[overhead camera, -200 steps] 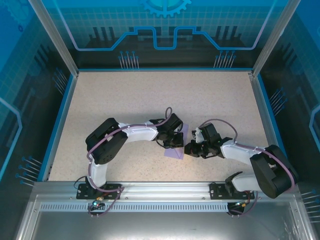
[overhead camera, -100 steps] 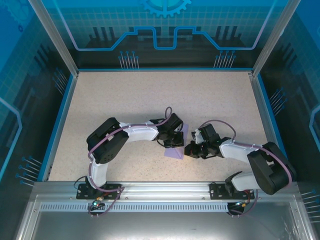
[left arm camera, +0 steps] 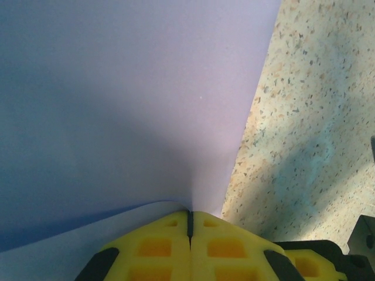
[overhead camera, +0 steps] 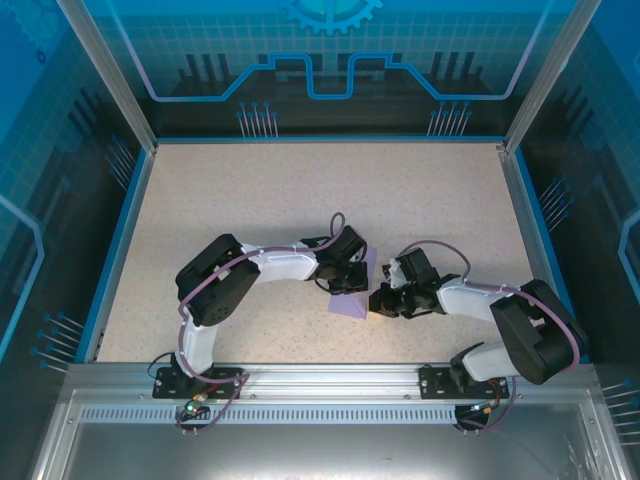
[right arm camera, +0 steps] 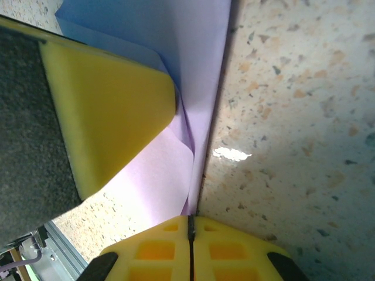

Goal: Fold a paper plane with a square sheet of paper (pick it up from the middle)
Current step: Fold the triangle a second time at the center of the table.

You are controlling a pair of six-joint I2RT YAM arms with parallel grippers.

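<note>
The square sheet of paper is lavender and lies creased on the table between my two arms. In the left wrist view the paper spreads away from my left gripper, which is shut, with a lifted layer running into the seam between its yellow fingertips. My right gripper is shut on the paper's folded edge, which rises straight from its jaw seam. A yellow finger of the left gripper rests on the paper close by. From above, the left gripper and right gripper nearly touch.
Speckled beige tabletop stretches behind and to both sides of the arms. A blue rim and dark walls with blue patterns enclose it. A metal rail with both arm bases runs along the near edge.
The right arm has stayed almost still, its jaws shut. The left arm and the paper have stayed still.
</note>
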